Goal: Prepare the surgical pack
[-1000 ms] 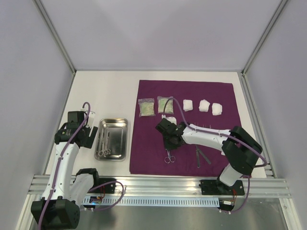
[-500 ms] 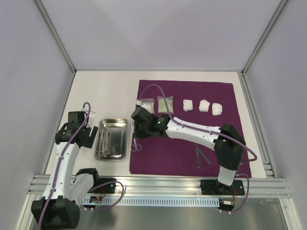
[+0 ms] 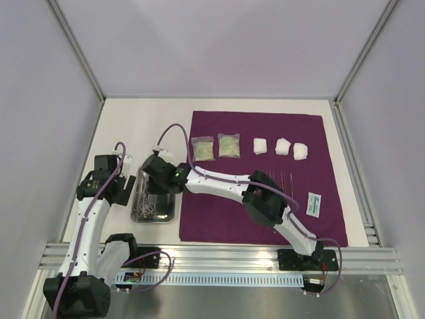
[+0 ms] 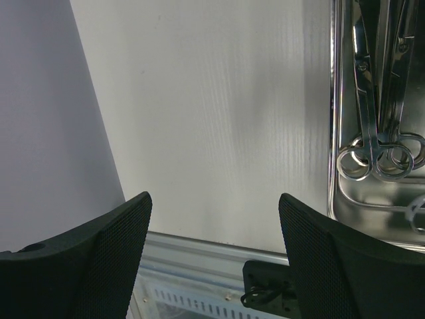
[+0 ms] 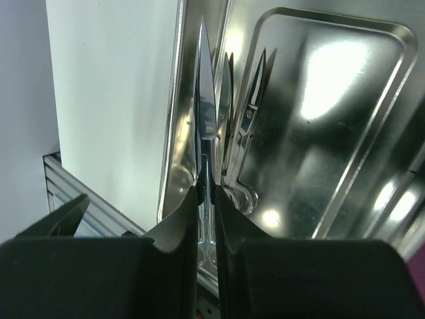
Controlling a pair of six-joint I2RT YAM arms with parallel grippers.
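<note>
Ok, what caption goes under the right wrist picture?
The right gripper clamps scissors above the steel tray.

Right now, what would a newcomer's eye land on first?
The deep-purple fabric sheet covers the right of the white table, with three white gauze pads near its far edge. The right gripper reaches across it, clamping slim steel scissors over the shiny rectangular steel tray. The left gripper hangs open beside the tray.

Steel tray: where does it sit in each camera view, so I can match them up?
Top external: steel tray left of the purple sheet, lower left of centre.
Left wrist: along the right edge.
Right wrist: fills the centre and right.
Shared landmark: the scissors lying in the tray.
</note>
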